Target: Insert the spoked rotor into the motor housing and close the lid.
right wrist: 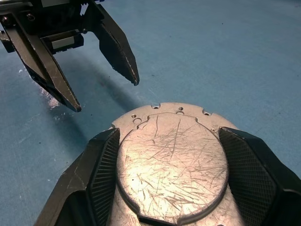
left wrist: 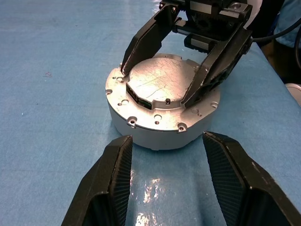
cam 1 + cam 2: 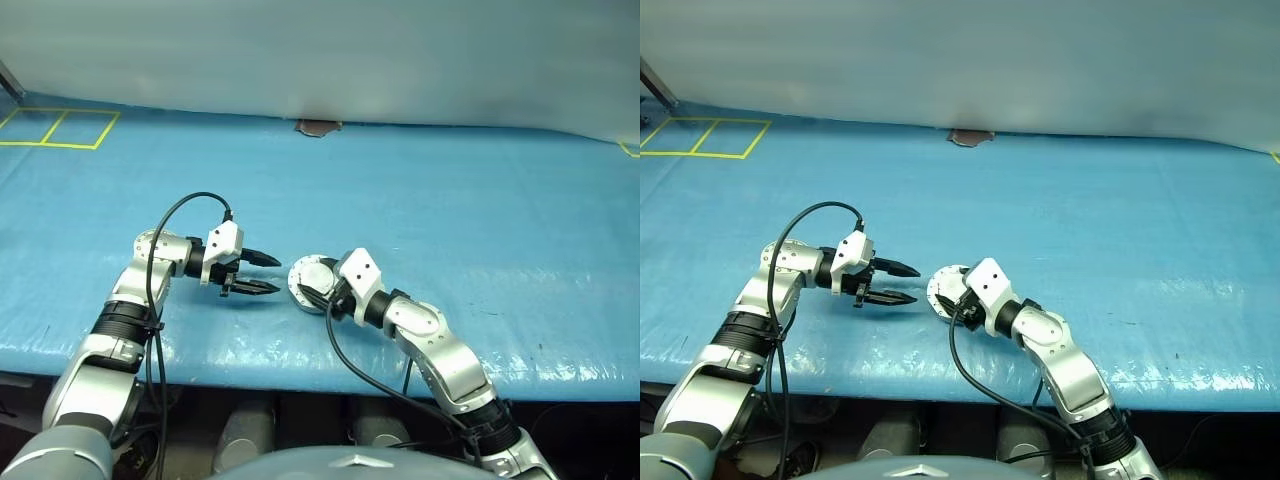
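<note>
Blue desk (image 3: 450, 230) carries the housing (image 2: 160, 134), lid (image 2: 157, 82) shut; right tool (image 2: 162, 87) straddles the lid, left tool (image 3: 262, 273) released beside.

lid (image 2: 157, 87): grey, scratched, shut flat atop the motor housing (image 2: 155, 132) | housing: you see it upright on the blue table (image 3: 450, 200)
</note>
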